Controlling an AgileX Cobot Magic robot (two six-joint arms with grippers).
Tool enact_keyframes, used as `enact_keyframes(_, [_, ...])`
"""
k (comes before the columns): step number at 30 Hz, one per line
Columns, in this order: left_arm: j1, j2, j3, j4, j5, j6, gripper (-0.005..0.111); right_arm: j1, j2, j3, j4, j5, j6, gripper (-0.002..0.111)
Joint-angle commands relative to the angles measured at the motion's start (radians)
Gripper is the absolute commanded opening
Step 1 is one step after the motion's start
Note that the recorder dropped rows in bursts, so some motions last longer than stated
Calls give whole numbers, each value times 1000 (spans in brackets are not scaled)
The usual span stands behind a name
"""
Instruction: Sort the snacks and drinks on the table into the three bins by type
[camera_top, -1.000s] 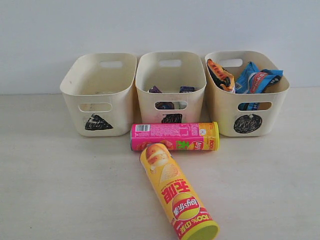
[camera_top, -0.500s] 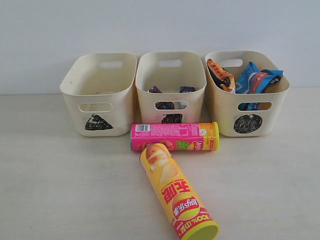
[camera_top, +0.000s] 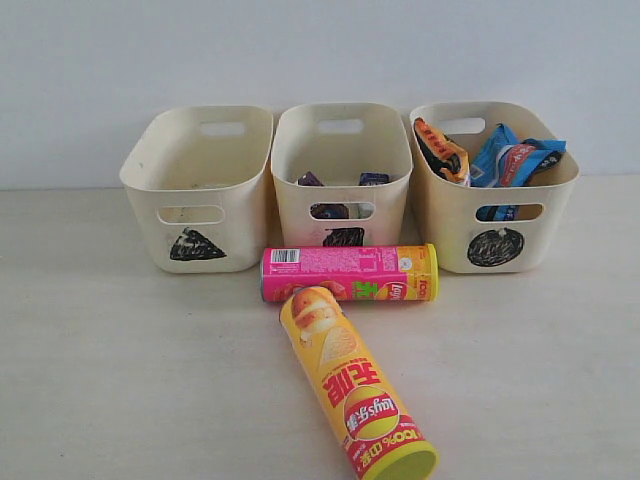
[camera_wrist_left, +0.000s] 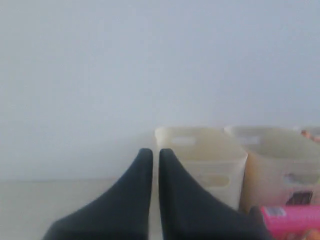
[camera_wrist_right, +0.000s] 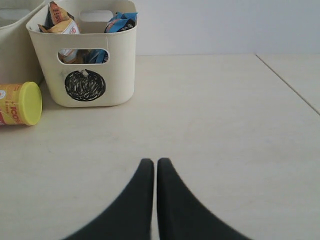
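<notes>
Three cream bins stand in a row at the back: the triangle bin (camera_top: 198, 190) with no snacks showing, the square bin (camera_top: 342, 180) holding small dark purple boxes (camera_top: 330, 210), and the circle bin (camera_top: 492, 190) holding orange-brown and blue packets (camera_top: 500, 160). On the table (camera_top: 120, 360) the pink chip tube (camera_top: 348, 273) lies crosswise before the square bin. Touching it, the yellow chip tube (camera_top: 352, 385) points toward the front edge. Neither gripper shows in the exterior view. My left gripper (camera_wrist_left: 155, 152) is shut and empty, facing the triangle bin (camera_wrist_left: 202, 160). My right gripper (camera_wrist_right: 154, 162) is shut and empty above bare table.
A plain white wall runs behind the bins. In the right wrist view the circle bin (camera_wrist_right: 82, 75) and the pink tube's yellow lid (camera_wrist_right: 27, 103) lie ahead of the right gripper, and a table seam (camera_wrist_right: 287, 82) crosses to one side.
</notes>
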Motion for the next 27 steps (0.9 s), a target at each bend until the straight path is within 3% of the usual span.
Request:
enact_keyframes(1, [2,-4,-4,9,-167,-173,4,1,-6,4,-8,-3,0,0])
enact_keyframes(5, [2,-4,-8,53,-313,-368,4,1,-6,4,-8,-3,0,0])
enact_keyframes(8, [2,100,-123,104,-295,-430,4,1,-6,4,-8,-3,0,0])
enact_keyframes(13, [2,403,-334,221,-191,-480,4,1,-6,4,-8,-3,0,0])
enact_keyframes(15, [2,497,-405,344,-135,-544,4,1,-6,4,-8,-3,0,0])
enact_keyframes(17, [2,623,-489,567,-1,-653,4,1,-6,4,-8,-3,0,0])
enact_keyframes(19, [-5,733,-546,676,134,-683,4,1,-6,4,-8,-3,0,0])
enact_keyframes(22, [-63,860,-594,676,277,-609,4,1,-6,4,-8,-3,0,0])
enact_keyframes(27, [-301,1083,-740,471,634,-262,4,1,-6,4,-8,-3,0,0])
